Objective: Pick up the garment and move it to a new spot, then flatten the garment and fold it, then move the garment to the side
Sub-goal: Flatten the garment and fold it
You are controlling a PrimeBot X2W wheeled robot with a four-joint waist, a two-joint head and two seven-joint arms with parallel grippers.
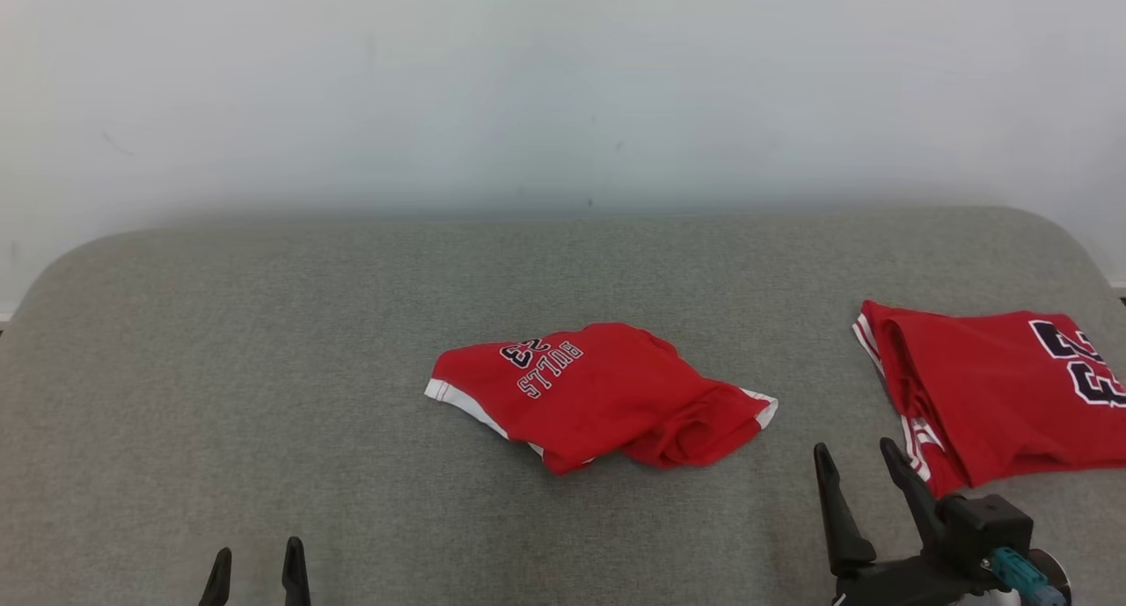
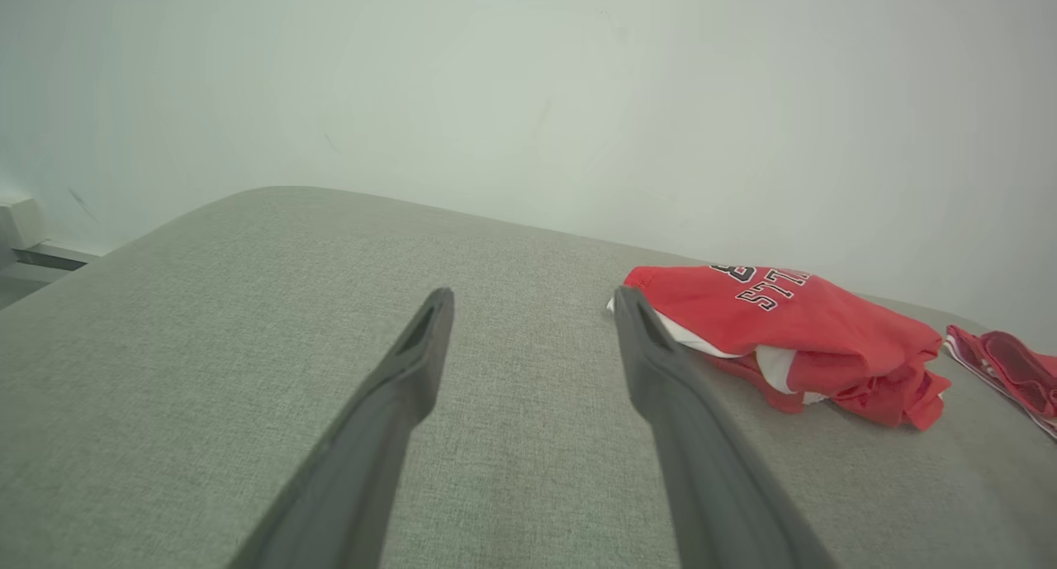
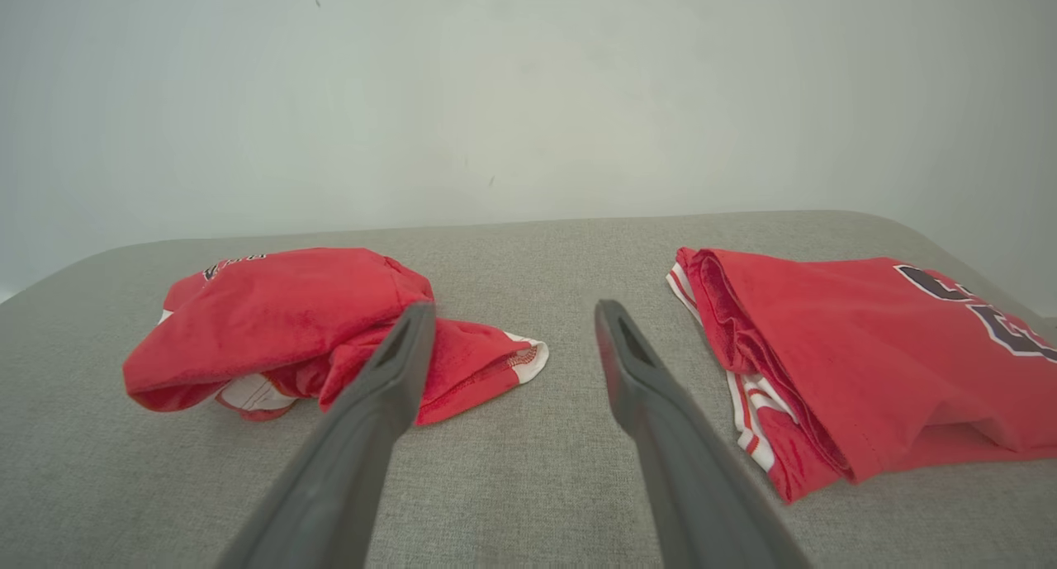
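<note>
Nearest me, my left gripper (image 1: 257, 564) sits low at the front edge of the grey padded surface (image 1: 264, 368), jaws spread wide with nothing between them. My right gripper (image 1: 856, 455) is likewise released and empty, its 2 fingers pointing up the surface.

Just beyond my right fingers, a little to the right, lies a folded red jersey (image 1: 994, 386). I judge that one finished, so I should leave it alone.

The crumpled red garment (image 1: 598, 395) is my target. It lies mid-surface, farther out than both grippers and touching neither. Its lettered end is toward my left, and a bunched, white-hemmed end is toward my right.

I judge the pick-up is not yet begun. To do it well I would take 1 hem with each gripper rather than pinch the thick bunch, so the layers hang open when lifted. I would raise it clear instead of dragging it, and carry it away from the folded jersey toward open cloth on my left.

Farthest back stands the pale wall (image 1: 563, 87).
</note>
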